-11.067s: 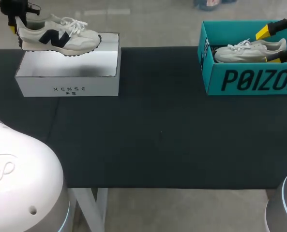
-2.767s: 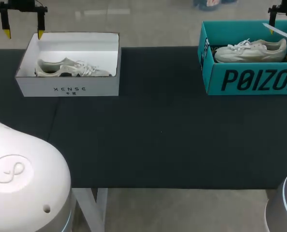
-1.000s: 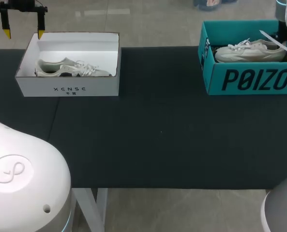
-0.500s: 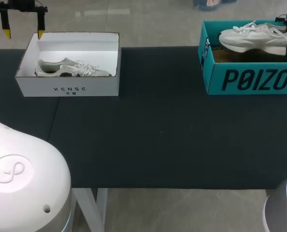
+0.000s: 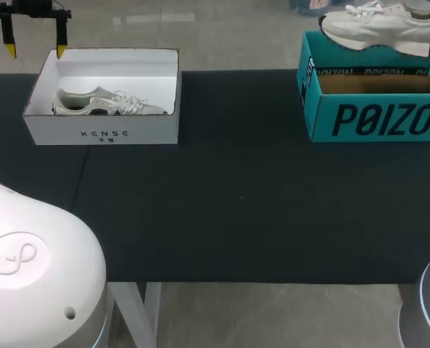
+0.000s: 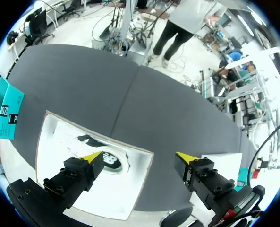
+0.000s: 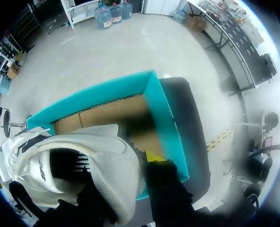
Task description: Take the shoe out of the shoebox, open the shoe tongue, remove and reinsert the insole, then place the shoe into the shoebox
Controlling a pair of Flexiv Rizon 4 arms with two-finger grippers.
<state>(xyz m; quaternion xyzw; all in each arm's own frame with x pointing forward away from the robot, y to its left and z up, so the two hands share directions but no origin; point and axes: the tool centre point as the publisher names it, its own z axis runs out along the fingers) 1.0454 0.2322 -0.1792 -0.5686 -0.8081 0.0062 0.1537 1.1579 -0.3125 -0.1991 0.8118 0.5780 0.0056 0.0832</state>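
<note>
The pale shoe point(image 5: 378, 25) has risen clear above the teal shoebox point(image 5: 374, 119) at the table's point(image 5: 236, 203) far right corner. The right gripper point(image 7: 130, 163) clamps its heel for carrying out. The left gripper point(image 5: 35, 40) hangs spread-fingered over the white box point(image 5: 102, 134), apparently idle.

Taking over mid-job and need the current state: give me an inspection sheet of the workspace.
Surface: dark cloth table, a shoebox at each far corner.
Job's things: white mesh sneaker held in the air above the open, empty teal cardboard shoebox; pale sneaker lying inside the open white cardboard shoebox.
Clutter: nothing seen.
Grippers: right gripper shut on the white mesh sneaker's heel; left gripper open, above the white cardboard shoebox's far left corner.
Cables: nothing seen.
Surroundings: nothing seen reaching over the table.
</note>
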